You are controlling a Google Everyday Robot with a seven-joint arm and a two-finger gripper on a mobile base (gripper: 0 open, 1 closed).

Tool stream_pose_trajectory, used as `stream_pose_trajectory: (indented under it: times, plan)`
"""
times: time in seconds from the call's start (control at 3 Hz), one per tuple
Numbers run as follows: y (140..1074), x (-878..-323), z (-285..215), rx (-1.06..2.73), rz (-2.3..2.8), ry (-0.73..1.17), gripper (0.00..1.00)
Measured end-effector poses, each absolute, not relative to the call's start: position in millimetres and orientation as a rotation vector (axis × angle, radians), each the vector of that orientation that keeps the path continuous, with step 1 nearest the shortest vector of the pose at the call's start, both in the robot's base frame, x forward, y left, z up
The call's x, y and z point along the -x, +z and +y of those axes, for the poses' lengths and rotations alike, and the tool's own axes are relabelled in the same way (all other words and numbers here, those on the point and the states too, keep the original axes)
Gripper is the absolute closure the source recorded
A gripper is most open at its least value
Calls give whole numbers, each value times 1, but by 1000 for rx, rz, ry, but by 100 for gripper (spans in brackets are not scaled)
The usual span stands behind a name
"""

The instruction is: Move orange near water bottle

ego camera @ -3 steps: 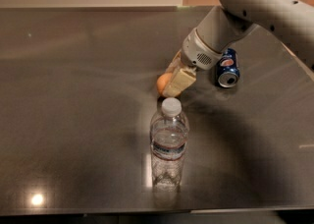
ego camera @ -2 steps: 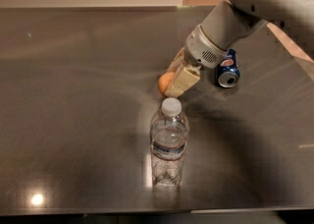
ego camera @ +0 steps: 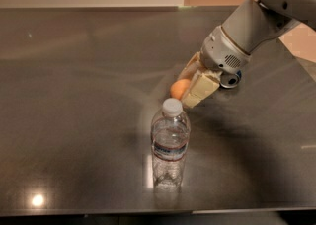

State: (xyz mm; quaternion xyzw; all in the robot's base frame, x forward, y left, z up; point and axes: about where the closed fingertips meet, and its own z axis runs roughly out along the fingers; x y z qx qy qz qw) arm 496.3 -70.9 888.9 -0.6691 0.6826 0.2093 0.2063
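The orange [ego camera: 177,89] is small and round, behind and slightly right of the water bottle's cap. The water bottle [ego camera: 169,142] stands upright at the table's front middle, clear and ribbed, with a white cap and a thin label band. My gripper [ego camera: 186,87] comes down from the upper right, and its cream fingers [ego camera: 201,87] are closed around the orange, low over the table. One finger hides the orange's right side. About two hands' widths separate the orange from the bottle's base.
A blue soda can [ego camera: 232,78] lies behind my wrist at the right, mostly hidden. The dark glossy table [ego camera: 74,120] stretches wide to the left. Its front edge runs along the bottom of the view.
My arm and gripper have shifted a little to the right and the orange has shifted with them. The bottle has not moved. The wrist now covers most of the soda can.
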Motion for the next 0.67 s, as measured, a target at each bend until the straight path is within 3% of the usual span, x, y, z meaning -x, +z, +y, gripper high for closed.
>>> stream_pose_trajectory:
  times: [0.67]
  plan:
    - [883,-454,-89,1921,1838,664,100]
